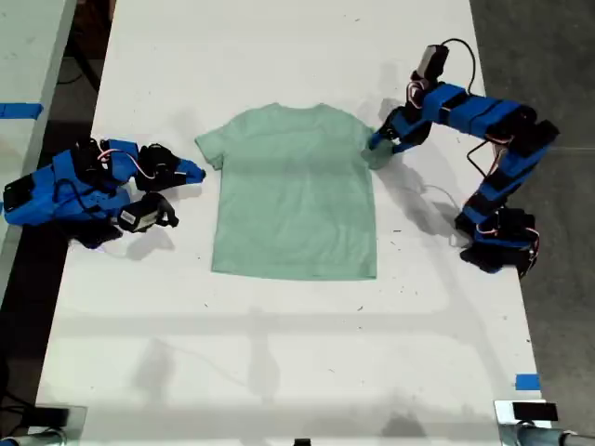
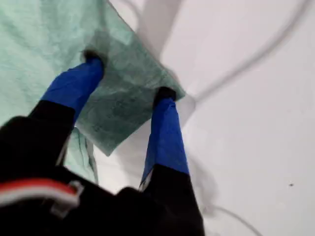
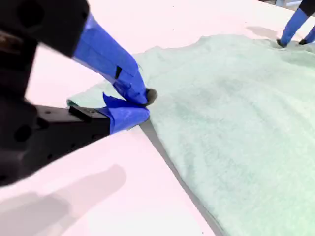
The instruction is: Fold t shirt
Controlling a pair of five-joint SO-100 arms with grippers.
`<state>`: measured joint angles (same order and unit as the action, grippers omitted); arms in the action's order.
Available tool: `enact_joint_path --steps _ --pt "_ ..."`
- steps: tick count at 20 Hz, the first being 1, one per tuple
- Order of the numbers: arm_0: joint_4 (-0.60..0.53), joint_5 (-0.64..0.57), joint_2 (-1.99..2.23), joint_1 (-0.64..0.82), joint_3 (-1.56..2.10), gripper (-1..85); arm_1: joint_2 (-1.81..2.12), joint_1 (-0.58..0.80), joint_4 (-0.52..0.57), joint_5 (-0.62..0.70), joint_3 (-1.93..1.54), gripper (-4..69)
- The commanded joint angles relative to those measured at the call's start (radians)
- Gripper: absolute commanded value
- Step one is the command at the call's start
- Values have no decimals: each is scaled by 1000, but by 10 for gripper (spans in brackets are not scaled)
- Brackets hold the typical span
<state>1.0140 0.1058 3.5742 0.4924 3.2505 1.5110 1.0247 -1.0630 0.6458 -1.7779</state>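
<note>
White table (image 1: 297, 353), t shirt (image 1: 296, 190) flat, my first gripper (image 2: 129, 81) spread over one sleeve, my second gripper (image 3: 142, 104) closed beside the other.

Bright overhead light; soft shadows; wrist views blurred.

- My first gripper (image 1: 379, 147): arm arched in from the exterior view's right, elbow high, wrist angled down. Jaws spread, fingertips (image 2: 165, 93) pressed down on the t shirt (image 1: 296, 190) sleeve.
- My second gripper (image 1: 197, 171): arm folded low at the exterior view's left, jaws nearly together, tips (image 3: 147, 96) just beside the opposite sleeve's edge; contact unclear.
</note>
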Motion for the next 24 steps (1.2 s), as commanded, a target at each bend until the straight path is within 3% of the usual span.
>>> enact_joint_path --steps 1,4,11,13,17,19,21,22,24 --pt "0 -11 9 -12 43 -3 -69 -14 38 11 51 15" --pt "0 -11 9 -12 43 -3 -100 -31 14 17 94 15" --pt "0 -12 9 -11 43 -3 -15 -173 -181 48 465 15" --pt "0 -12 9 -11 43 -3 -20 -264 -163 55 574 15" --pt "0 -14 9 -11 43 -3 -52 -413 -6 60 641 15" --pt "0 -14 9 -11 43 -3 -150 -451 0 61 718 24" --pt "0 -15 9 -11 43 -3 -238 -460 -23 31 750 265" --pt "0 -15 9 -11 43 -3 -255 -449 -49 14 750 340" --pt "0 -17 9 -11 43 -3 -210 -413 -127 8 747 353"
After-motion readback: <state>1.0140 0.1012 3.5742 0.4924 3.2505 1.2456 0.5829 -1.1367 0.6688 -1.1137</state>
